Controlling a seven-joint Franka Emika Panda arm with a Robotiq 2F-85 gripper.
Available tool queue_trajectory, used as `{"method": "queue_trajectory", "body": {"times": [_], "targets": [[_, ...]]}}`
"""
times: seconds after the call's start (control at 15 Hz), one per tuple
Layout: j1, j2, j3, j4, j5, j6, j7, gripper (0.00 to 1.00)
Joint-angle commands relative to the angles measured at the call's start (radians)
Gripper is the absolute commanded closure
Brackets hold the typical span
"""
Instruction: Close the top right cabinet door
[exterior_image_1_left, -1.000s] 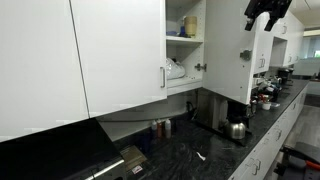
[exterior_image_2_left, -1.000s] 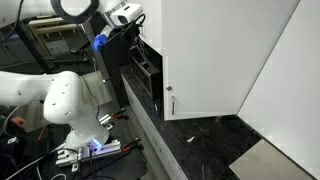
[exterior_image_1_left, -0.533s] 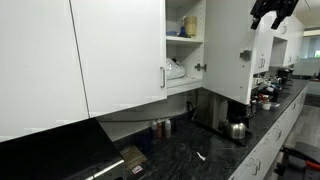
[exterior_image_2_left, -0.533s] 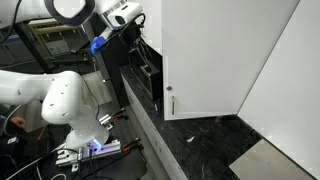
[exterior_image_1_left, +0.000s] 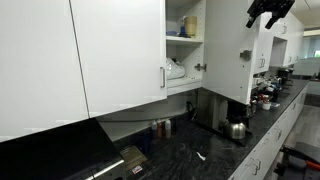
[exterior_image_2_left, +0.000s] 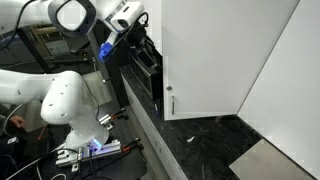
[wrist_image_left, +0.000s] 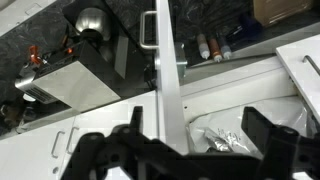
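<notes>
The gripper (exterior_image_1_left: 265, 16) is rising slightly toward the cabinet door (exterior_image_1_left: 238, 78), which is standing swung open, and is holding its fingers spread wide. The glossy panel is probably stiff and light, so pushing its flat face looks better than pinching.

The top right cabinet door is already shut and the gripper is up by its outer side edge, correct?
No. The top right cabinet door stands open, swung out from the cabinet with the shelves exposed, as an exterior view shows. The gripper is up by its outer side edge, as you say.
</notes>
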Motion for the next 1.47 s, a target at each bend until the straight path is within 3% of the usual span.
{"method": "queue_trajectory", "body": {"times": [0.0,0.33,0.73,1.4], "targets": [[-0.029,-0.005,-0.012,-0.047,-0.002,0.106,-0.042,0.00],[-0.022,-0.013,-0.015,-0.090,0.006,0.206,-0.083,0.00],[0.028,0.003,-0.012,-0.061,0.032,0.240,-0.146,0.00],[0.206,0.021,-0.006,-0.060,0.118,0.277,-0.233,0.00]]}}
